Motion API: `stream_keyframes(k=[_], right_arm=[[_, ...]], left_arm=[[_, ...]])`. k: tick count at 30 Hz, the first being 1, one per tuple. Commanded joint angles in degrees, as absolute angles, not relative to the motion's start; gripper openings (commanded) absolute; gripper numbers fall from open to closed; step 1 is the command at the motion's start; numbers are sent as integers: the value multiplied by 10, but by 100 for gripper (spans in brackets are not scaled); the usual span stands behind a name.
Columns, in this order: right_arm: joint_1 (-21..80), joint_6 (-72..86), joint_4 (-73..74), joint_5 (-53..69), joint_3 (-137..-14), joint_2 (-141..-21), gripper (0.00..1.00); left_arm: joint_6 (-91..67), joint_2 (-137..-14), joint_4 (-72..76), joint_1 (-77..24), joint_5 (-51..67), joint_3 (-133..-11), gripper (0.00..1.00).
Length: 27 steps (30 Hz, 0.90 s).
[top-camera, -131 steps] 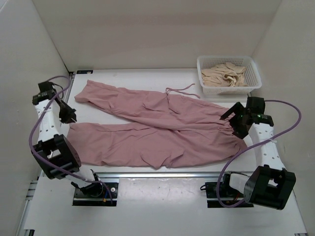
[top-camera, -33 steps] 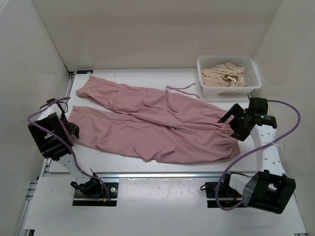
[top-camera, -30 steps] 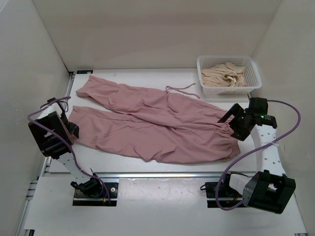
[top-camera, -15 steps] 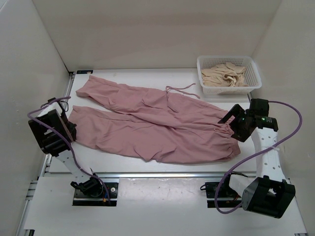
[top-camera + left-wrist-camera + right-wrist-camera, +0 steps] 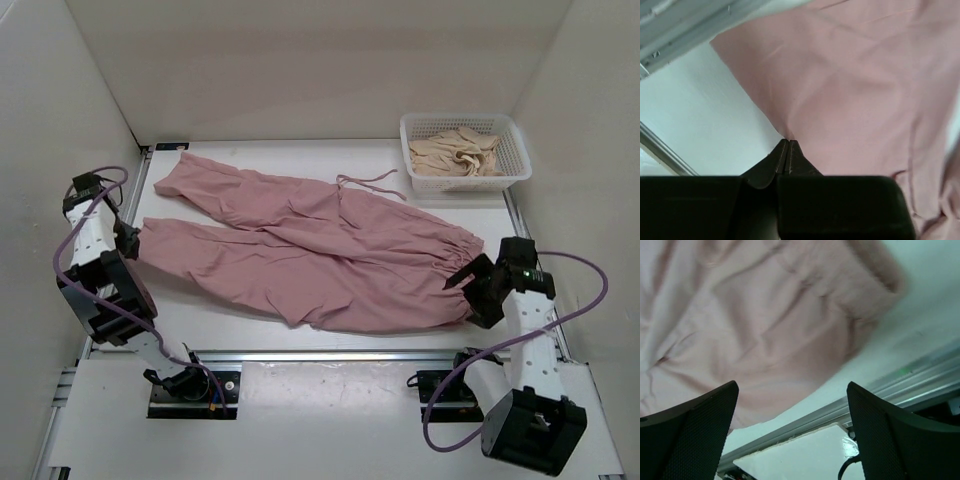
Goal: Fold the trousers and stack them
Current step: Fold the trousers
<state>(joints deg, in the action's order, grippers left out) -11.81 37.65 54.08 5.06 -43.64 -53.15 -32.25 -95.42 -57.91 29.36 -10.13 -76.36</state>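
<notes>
Pink trousers (image 5: 320, 250) are lying spread out on the white tabletop (image 5: 250, 318). The waist is pointing right and the two legs are reaching left. No part is folded yet.

Closest to the arms' side, the right gripper (image 5: 472, 287) is hanging over the near corner of the waist. Its fingers are standing wide apart and holding nothing. A second ago it was sitting farther back, by the middle of the waist. So it has been sliding toward the near edge.

A little farther back on the left, the left gripper (image 5: 788, 145) is pinching the end of the near leg (image 5: 240, 270). Its fingers are squeezed tight together, with the edge of the cloth caught at the tips. A second ago it was already pinching that leg end.

I am thinking the folding is just starting. One end is caught now, and the other gripper is getting ready to catch the waist corner. Once both ends are held, that near side could be lifted and laid over.

Farther back, the far leg (image 5: 230, 195) is lying untouched. The thin drawstring (image 5: 370, 182) is trailing on the tabletop behind the waist. In the far right corner, a white basket (image 5: 468, 184) is holding a beige garment (image 5: 455, 150), well apart from both grippers.
</notes>
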Motion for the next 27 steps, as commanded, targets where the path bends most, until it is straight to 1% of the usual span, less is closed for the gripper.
stream_keyframes(k=[1, 4, 7, 8, 10, 14, 15, 19, 20, 21, 22, 23, 24, 27], right_arm=[[-135, 438, 554, 31, -383, -500, 92], [-142, 458, 506, 63, -341, -514, 92], [-142, 482, 486, 69, -321, -531, 89], [-142, 494, 470, 69, -314, -531, 85], [-142, 504, 436, 74, -299, -531, 83], [-142, 526, 370, 80, -265, -531, 72], [-142, 532, 356, 75, -259, -538, 68], [-134, 532, 304, 60, -273, -588, 62], [-134, 532, 299, 50, -281, -600, 55], [-134, 532, 299, 41, -291, -611, 45], [-134, 519, 304, 17, -301, -627, 13], [-134, 519, 322, -2, -328, -627, 0], [-134, 513, 356, -17, -341, -627, 0], [-134, 491, 418, -58, -363, -573, 0]], left_arm=[[-326, -932, -597, 292, -112, -799, 10], [-326, -926, -597, 292, -90, -804, 10], [-321, -926, -602, 292, -84, -809, 10], [-321, -926, -602, 292, -84, -809, 10], [-316, -926, -602, 292, -72, -809, 10], [-316, -926, -602, 292, -72, -815, 10], [-316, -926, -607, 292, -72, -815, 10], [-316, -921, -607, 292, -67, -825, 10], [-316, -916, -613, 292, -62, -825, 10], [-316, -916, -613, 292, -62, -831, 10], [-316, -916, -620, 292, -62, -843, 10], [-316, -916, -627, 292, -62, -851, 10], [-316, -916, -641, 292, -68, -859, 10], [-309, -902, -653, 292, -76, -889, 10]])
